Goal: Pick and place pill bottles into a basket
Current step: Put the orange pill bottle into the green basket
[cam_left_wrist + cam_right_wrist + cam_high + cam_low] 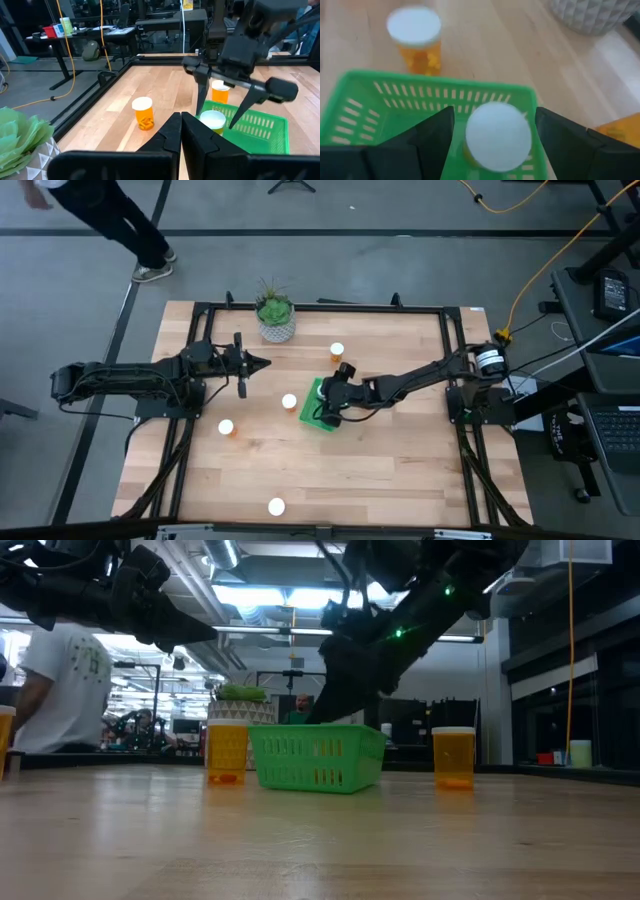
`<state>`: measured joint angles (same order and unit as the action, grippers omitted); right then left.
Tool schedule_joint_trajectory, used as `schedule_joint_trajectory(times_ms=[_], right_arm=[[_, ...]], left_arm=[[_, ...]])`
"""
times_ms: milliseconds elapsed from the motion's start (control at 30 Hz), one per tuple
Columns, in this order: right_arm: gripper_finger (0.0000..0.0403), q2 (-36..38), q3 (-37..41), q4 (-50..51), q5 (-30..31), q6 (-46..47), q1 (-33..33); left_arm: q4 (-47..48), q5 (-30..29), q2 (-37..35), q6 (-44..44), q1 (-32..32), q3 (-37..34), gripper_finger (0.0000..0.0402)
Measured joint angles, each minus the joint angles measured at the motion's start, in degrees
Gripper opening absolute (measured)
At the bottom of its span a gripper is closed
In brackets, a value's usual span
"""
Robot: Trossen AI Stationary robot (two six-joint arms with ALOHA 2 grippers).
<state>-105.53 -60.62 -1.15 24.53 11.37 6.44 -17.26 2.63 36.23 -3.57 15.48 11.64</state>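
Observation:
The green basket (312, 415) lies near the table's middle. My right gripper (335, 395) hangs open over it. In the right wrist view its fingers (437, 135) stand on either side of an upright orange pill bottle's white cap (497, 135) inside the basket (370, 100), with a gap on each side. Other white-capped bottles stand on the table: one just left of the basket (289, 401), one farther back (337, 350), one at the left (227, 427) and one near the front edge (276, 506). My left gripper (262, 363) is shut and empty, held above the table left of the basket.
A white patterned pot with a green plant (275, 320) stands at the table's far edge. A black frame (455, 360) runs round the table. A person walks on the floor beyond the far left corner (110, 220).

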Motion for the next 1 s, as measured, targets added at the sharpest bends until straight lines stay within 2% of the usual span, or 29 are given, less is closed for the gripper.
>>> schedule_joint_trajectory(times_ms=[200, 367, 467, 600, 900, 1000], right_arm=[[0.0281, 5.2, -0.1, 3.2, 0.0, -0.9, 0.0], [0.0279, 7.6, -0.1, 12.0, -0.4, 3.0, 1.0], [0.0261, 7.8, -0.1, 15.7, -0.7, 5.1, 2.9], [0.0200, 7.8, -0.1, 16.2, -0.7, 5.1, 5.3], [0.0018, 6.9, 0.0, 15.5, -1.4, 6.4, 5.0], [0.0011, 6.2, 0.0, 15.7, -1.9, 7.1, 4.3]], left_arm=[[0.5, 0.0, 0.0, 0.0, 0.0, 0.0, 0.0006], [0.6, 0.0, 0.0, -0.1, 0.0, 0.0, 0.0006], [0.8, 0.0, 0.0, -0.1, 0.0, 0.0, 0.0006], [0.7, 0.0, 0.0, -0.2, 0.0, 0.0, 0.0006], [0.7, 0.0, 0.0, -0.1, 0.0, 0.0, 0.0006], [0.7, 0.0, 0.0, -0.1, 0.0, 0.0, 0.0006]])
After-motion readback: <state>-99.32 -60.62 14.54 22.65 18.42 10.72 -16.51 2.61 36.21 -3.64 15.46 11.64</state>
